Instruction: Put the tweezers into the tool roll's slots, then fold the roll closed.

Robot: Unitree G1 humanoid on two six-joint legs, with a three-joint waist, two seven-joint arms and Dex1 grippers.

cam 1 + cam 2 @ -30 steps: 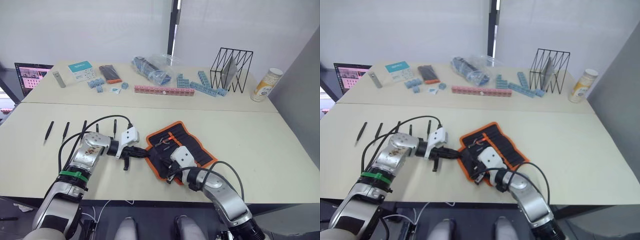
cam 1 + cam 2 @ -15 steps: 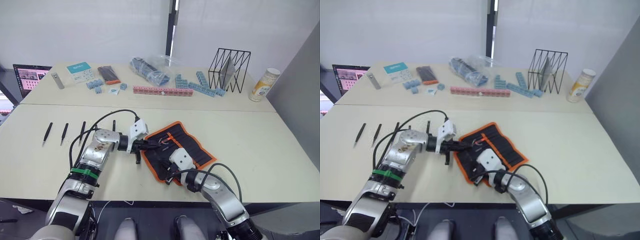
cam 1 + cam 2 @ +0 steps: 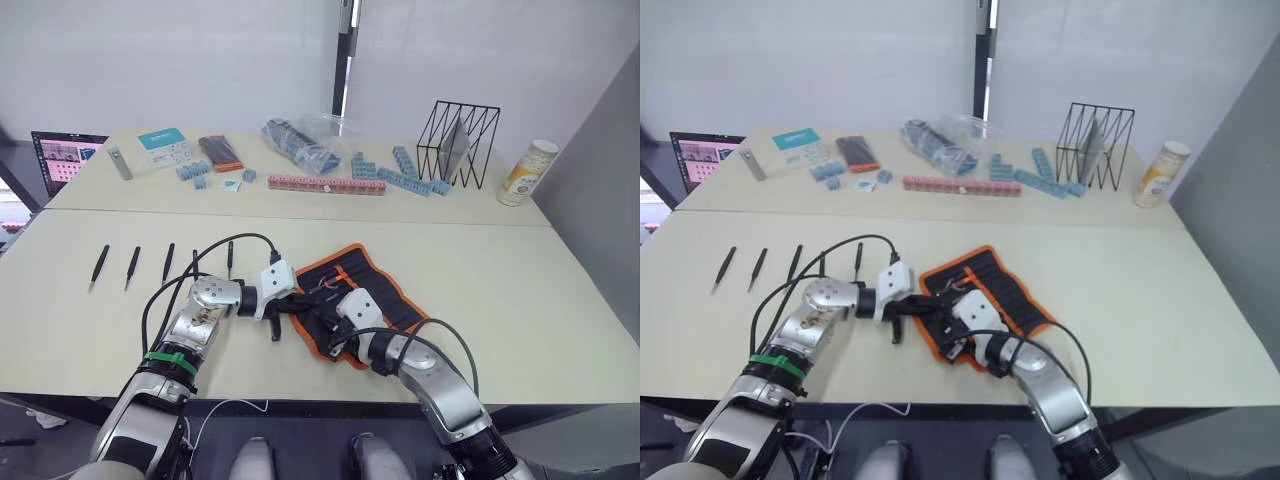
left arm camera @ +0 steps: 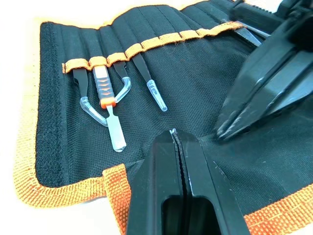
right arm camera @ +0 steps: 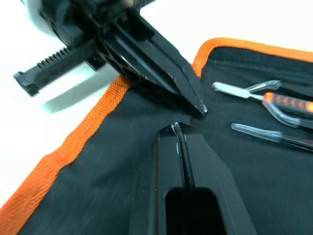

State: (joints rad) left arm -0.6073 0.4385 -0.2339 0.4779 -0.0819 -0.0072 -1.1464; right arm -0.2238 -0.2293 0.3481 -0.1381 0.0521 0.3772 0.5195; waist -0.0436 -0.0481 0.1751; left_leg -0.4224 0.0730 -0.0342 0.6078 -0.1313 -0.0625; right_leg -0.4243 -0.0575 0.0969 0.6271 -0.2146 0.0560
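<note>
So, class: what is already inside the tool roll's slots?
At least five tools sit under the orange strip of the tool roll; clear-capped tips poke out. Their upper ends are covered.

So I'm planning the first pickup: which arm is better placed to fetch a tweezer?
Left. The tweezers lie on the left gripper's side; the right gripper sits over the tool roll, farther away.
</note>
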